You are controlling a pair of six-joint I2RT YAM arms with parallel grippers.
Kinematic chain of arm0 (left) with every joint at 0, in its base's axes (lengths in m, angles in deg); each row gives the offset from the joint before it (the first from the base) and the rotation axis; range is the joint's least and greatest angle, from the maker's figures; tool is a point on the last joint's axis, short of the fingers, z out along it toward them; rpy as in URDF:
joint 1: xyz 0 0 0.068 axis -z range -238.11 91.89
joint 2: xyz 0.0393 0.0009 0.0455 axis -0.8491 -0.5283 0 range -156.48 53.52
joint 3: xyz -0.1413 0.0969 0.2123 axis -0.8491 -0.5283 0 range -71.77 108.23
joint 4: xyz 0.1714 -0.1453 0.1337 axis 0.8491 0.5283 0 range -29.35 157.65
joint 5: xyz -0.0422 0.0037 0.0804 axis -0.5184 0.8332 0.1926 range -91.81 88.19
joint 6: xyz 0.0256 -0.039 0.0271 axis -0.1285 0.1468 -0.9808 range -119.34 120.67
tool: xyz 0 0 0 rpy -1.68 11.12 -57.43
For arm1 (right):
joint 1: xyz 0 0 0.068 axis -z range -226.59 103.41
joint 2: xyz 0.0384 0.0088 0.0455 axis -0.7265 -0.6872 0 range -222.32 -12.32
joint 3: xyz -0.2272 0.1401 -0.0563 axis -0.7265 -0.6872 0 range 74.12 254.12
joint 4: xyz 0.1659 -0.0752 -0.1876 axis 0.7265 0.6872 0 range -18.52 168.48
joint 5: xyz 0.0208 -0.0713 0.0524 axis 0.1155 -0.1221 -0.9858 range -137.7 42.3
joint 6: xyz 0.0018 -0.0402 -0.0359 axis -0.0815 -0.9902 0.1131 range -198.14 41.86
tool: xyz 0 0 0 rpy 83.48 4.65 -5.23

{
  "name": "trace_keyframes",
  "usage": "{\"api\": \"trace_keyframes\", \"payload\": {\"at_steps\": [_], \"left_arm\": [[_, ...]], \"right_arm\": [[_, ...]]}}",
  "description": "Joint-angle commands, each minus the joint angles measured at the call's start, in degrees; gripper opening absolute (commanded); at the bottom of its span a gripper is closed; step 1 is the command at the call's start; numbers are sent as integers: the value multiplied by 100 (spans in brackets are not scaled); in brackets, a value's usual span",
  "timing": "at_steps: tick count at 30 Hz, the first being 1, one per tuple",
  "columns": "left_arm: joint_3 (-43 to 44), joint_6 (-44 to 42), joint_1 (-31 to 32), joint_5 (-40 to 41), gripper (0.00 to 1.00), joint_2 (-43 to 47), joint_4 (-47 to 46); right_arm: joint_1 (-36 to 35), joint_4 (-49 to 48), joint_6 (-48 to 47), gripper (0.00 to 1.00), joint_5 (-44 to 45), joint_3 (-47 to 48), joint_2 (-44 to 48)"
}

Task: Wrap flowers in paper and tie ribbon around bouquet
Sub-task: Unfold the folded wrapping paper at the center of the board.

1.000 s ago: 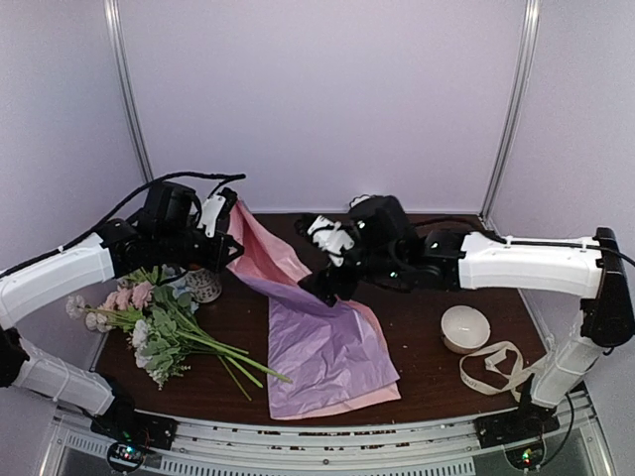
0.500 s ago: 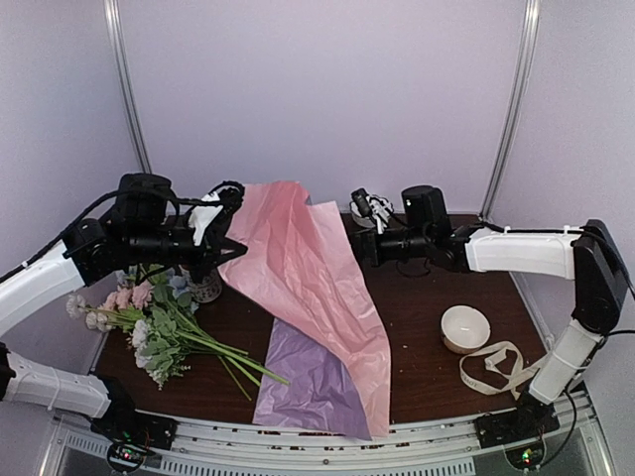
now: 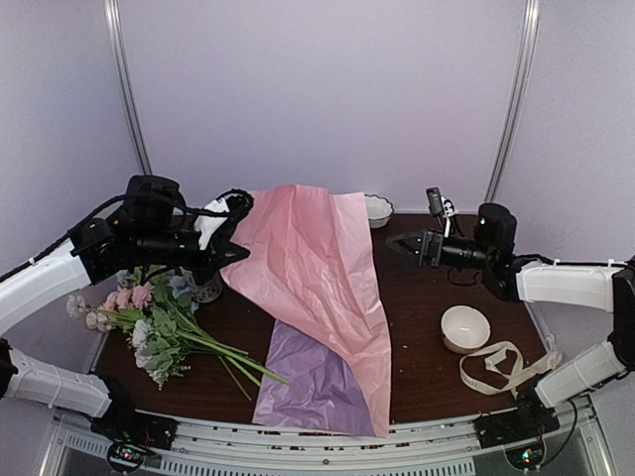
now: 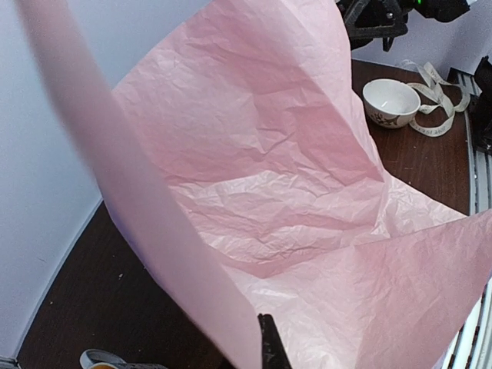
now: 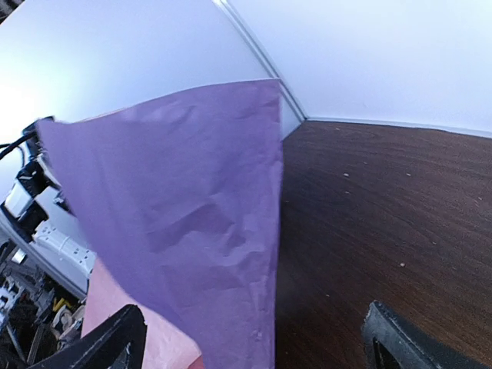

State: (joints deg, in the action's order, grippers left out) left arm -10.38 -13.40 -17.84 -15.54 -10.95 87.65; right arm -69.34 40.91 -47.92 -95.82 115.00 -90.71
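The paper (image 3: 317, 268) hangs spread from its lifted left corner, pink side up, with its lilac end (image 3: 317, 392) lying on the table. My left gripper (image 3: 236, 254) is shut on that corner; in the left wrist view one dark fingertip (image 4: 269, 347) shows against the pink sheet (image 4: 292, 177). My right gripper (image 3: 399, 245) stands open, to the right of the paper and apart from it. From its wrist I see the lilac side (image 5: 192, 223) ahead of wide-spread fingers (image 5: 108, 342). The flowers (image 3: 159, 327) lie at the near left. The ribbon (image 3: 501, 367) lies looped at the near right.
A white bowl (image 3: 464, 327) sits beside the ribbon, also seen from the left wrist as a bowl (image 4: 390, 100). A second bowl (image 3: 378, 208) stands at the back behind the paper. A patterned mug (image 3: 203, 289) stands under my left arm.
The right gripper has let go of the paper, opened wide and drawn back to the right. The sheet has unfolded pink side up, hanging from the left gripper, which shifted slightly.
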Motion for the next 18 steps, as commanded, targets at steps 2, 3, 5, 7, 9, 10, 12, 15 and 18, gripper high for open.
{"api": "trace_keyframes", "payload": {"at_steps": [2, 3, 5, 7, 9, 10, 12, 15, 18], "left_arm": [[43, -171, -11, -5, 0, 28, -168], [39, -167, -11, 7, 0, 17, -179], [35, -167, -10, 37, 0, -8, -182], [40, -183, -11, 56, 0, -25, -189], [28, -176, -10, 112, 0, -32, -195], [20, -169, -9, 154, 0, -19, -195], [-18, -155, -11, 256, 0, 22, -231], [-20, -19, -11, 649, 0, 50, -326], [144, 94, -19, 1225, 0, -15, -336]], "right_arm": [[-251, -698, -171, 100, -315, -164, -66], [-362, -583, -321, 100, -202, -57, -197], [-543, -674, -463, 100, -217, 137, -562], [-558, -1375, -66, 100, -292, 264, -1029], [-570, -2771, 900, 98, -687, 354, -1435], [-587, -3459, 1424, 95, -808, 360, -1583], [-588, -4288, 2058, 74, -944, 398, -1809], [-486, -3847, 2012, 13, -750, 349, -1887], [-268, -2948, 1603, 0, -224, -1, -1484]]}}
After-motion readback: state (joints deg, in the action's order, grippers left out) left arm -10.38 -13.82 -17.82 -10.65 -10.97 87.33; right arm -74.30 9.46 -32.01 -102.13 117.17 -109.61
